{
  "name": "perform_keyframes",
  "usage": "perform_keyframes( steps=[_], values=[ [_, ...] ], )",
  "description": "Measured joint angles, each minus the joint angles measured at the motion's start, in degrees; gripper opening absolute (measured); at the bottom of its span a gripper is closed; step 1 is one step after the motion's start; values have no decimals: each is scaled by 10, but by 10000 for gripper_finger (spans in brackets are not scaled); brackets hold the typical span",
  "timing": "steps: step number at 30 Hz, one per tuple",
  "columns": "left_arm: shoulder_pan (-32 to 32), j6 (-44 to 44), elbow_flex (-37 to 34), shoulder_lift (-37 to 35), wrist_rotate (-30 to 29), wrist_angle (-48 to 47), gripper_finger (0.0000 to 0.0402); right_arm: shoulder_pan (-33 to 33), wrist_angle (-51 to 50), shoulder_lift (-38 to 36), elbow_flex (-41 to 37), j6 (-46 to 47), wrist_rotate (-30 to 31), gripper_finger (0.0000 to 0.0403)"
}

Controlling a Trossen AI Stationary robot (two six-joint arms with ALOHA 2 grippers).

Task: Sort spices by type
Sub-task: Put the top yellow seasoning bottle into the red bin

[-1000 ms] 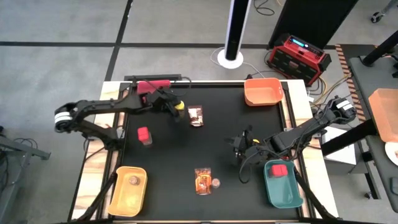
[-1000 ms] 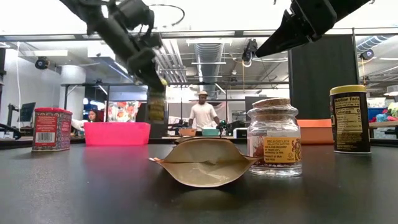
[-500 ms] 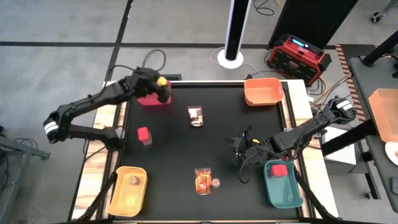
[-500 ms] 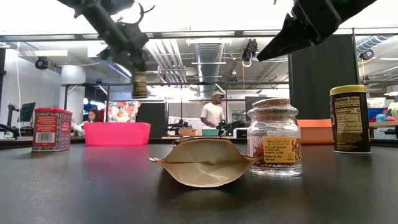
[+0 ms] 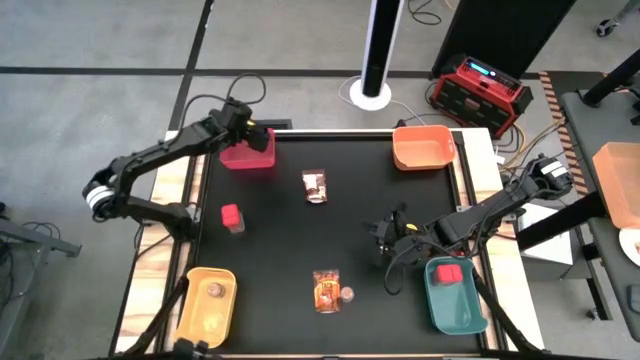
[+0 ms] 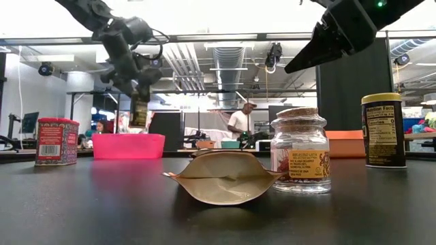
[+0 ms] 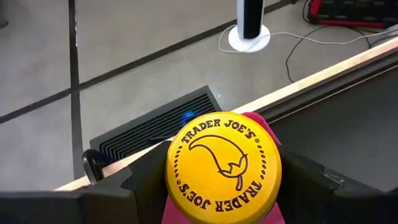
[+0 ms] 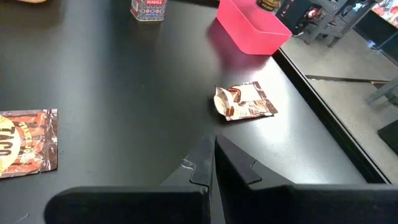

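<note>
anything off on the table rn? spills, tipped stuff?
Nothing spilled or tipped. The brown packet near the red bin looks crumpled. Left gripper holds the yellow-lidded jar over that bin.

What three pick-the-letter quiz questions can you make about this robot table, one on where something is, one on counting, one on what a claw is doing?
1. Where is the left gripper?
A. above the red bin
B. above the teal bin
C. beside the yellow bin

2. How many bins are on the table?
A. two
B. four
C. six

3. What is the left gripper doing?
A. resting open and empty
B. pinching a flat packet
C. holding the yellow-lidded jar

Answers: 1 A, the high view shows it there. 2 B, red, orange, yellow, teal. 3 C, the left wrist view shows the lid between its fingers.
</note>
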Motion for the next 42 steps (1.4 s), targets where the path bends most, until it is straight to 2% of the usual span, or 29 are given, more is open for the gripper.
perform_keyframes(
  steps=[8, 14, 22, 42],
  values=[
    [14, -14, -32, -7, 5, 24, 221, 0, 1, 0, -5, 10, 0, 9],
    [15, -25, -51, -7, 49, 52, 221, 0, 3, 0, -12, 15, 0, 9],
    [16, -38, -78, -6, 64, 86, 221, 0, 12, 0, -13, 15, 1, 9],
    [16, -36, -87, 40, 60, 137, 221, 0, 12, 0, -13, 15, 1, 9]
  ],
)
